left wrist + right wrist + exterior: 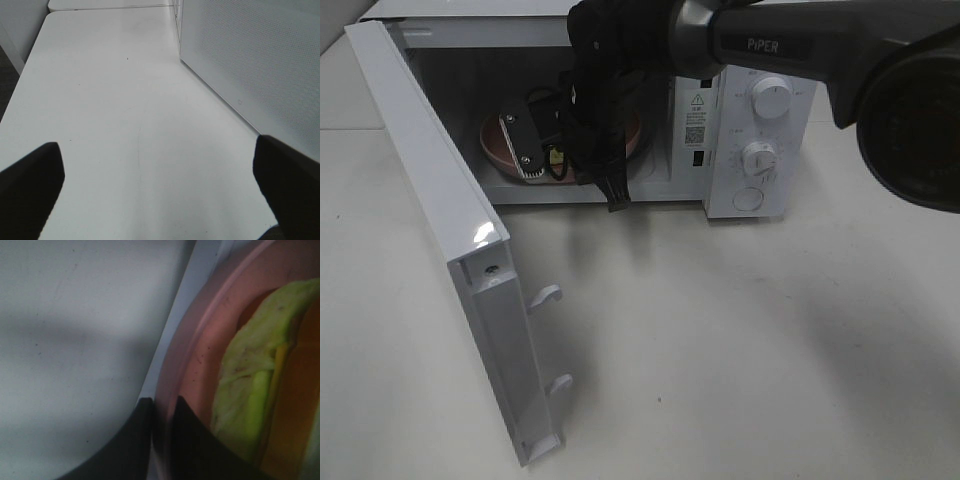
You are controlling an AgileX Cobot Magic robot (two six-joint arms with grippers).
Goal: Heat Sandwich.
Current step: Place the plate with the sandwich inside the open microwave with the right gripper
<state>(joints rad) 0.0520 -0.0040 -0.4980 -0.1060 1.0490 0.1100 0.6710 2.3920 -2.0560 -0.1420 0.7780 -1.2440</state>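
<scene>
Right fingers: set close on either side of the pink plate rim, inside the microwave; whether they pinch it or sit slack cannot be told.
Left fingers: spread wide, nothing between them, over bare tabletop beside the microwave's outer wall.
Sandwich: lying on the pink plate, within the cavity.
Door: swung wide open.
Done: plate and sandwich look loaded.
Left: free the rim, draw the arm out, shut the door, set the dials.
</scene>
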